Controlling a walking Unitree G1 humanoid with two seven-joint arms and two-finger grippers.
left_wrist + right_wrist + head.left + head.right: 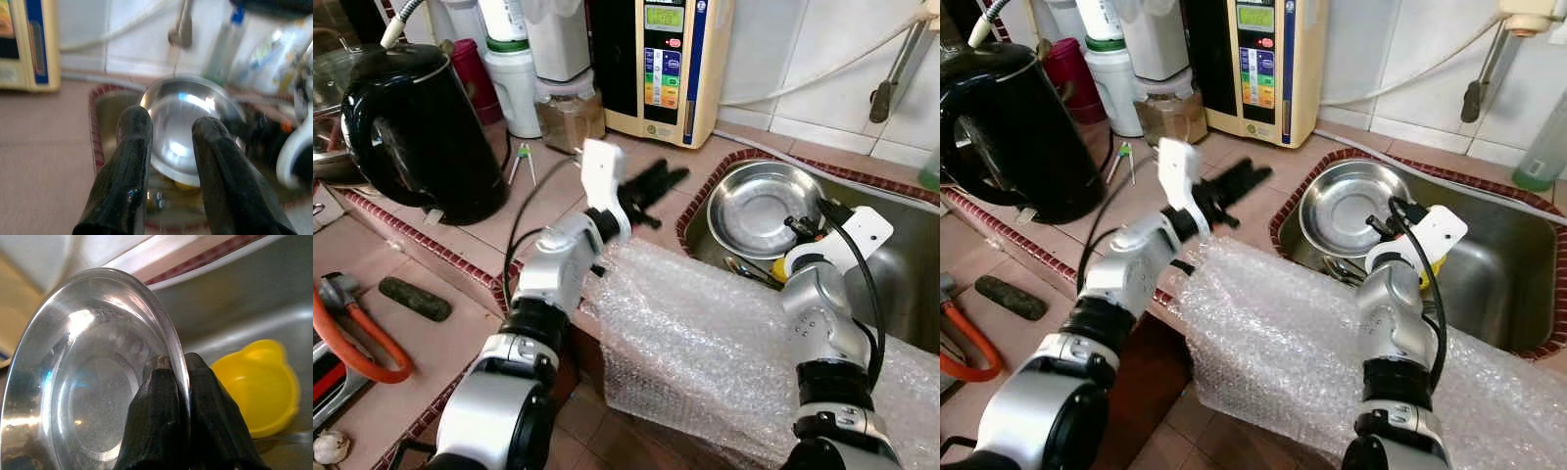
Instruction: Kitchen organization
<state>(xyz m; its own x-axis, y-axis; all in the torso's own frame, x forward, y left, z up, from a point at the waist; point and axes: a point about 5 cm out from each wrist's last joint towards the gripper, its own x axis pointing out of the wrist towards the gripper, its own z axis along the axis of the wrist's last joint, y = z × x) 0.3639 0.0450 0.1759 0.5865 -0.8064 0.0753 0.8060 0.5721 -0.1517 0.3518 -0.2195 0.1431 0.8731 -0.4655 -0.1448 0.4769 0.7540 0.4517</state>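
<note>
1. We see our left pincer [658, 185] held above the tiled desk [548, 211], its black fingers slightly parted and empty.
2. Our right pincer [799, 227] sits at the rim of a steel bowl [759, 208] tilted in the sink [901, 264]; its fingers are closed on it.
3. Bubble wrap [695, 343] drapes over the desk edge between our arms.
4. A black kettle [416, 132] stands at far left.

You've got the sink [901, 255] on the right with a bowl [754, 208] tilted up inside it, and a small cup [264, 387] lying just beside the bowl. The kettle [416, 127] sits on the counter [548, 211] far left. The water purifier [668, 64] stands at the back against the wall, jars [570, 108] to its left. Bubble wrap [695, 343] hangs over the counter's front edge.
</note>
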